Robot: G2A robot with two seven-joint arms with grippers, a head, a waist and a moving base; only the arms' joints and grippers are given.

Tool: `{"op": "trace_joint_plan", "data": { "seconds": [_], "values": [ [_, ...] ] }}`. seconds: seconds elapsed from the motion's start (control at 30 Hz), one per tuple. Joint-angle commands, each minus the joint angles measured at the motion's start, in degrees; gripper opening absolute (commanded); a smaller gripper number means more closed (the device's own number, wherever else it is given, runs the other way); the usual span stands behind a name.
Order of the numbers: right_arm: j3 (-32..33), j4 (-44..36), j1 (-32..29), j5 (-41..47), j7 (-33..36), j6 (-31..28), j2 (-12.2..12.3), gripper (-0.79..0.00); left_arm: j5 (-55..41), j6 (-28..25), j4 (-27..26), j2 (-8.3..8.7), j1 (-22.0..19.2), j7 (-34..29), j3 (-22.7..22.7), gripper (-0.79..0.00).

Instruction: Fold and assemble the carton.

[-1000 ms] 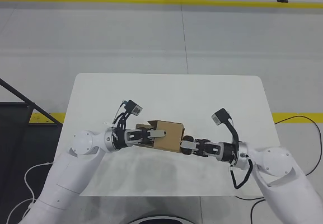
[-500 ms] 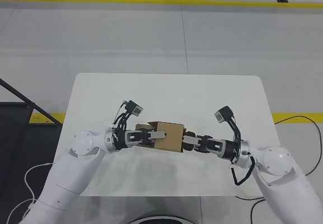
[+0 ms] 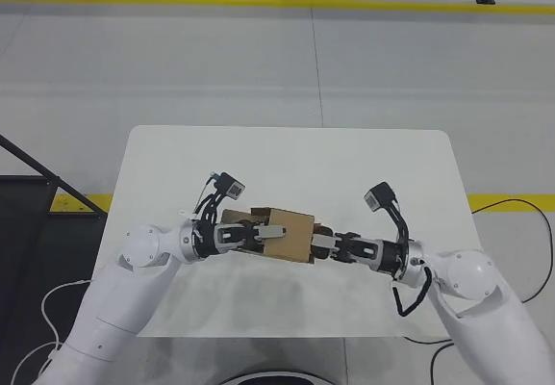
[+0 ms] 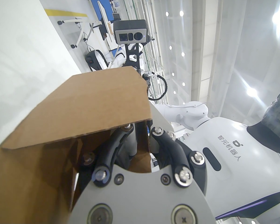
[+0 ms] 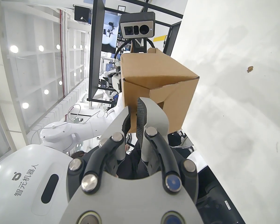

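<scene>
You've got one brown corrugated cardboard carton (image 3: 290, 234), box-shaped and partly erected. It's over the white table (image 3: 354, 164), about mid-width and somewhat toward the table's robot-side edge. Its underside doesn't touch the tabletop. The walls are squared up into a sleeve, and the long axis runs roughly across the table, slightly skewed.

In the right wrist view the carton's end (image 5: 154, 78) has its flaps turned inward, leaving a shadowed recess, and the corner creases are sharp. In the left wrist view the opposite end (image 4: 84, 108) is open. You see the darker inside, raw fluted edges and one wall panel jutting out past the rest.
</scene>
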Motion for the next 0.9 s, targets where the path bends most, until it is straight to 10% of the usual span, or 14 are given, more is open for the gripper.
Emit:
{"op": "trace_joint_plan", "data": {
  "seconds": [0.0,0.87],
  "values": [
    [-0.1,0.1,0.1,0.0,0.0,-0.2,-0.1,-0.625,-0.2,-0.2,0.1,-0.01,0.0,0.0,-0.1,-0.785],
    [9.2,6.1,-4.7,10.6,0.1,-10.0,0.3,-0.56,-0.9,-0.5,0.2,0.07,0.0,-0.3,-0.5,-0.785]
  ]
}}
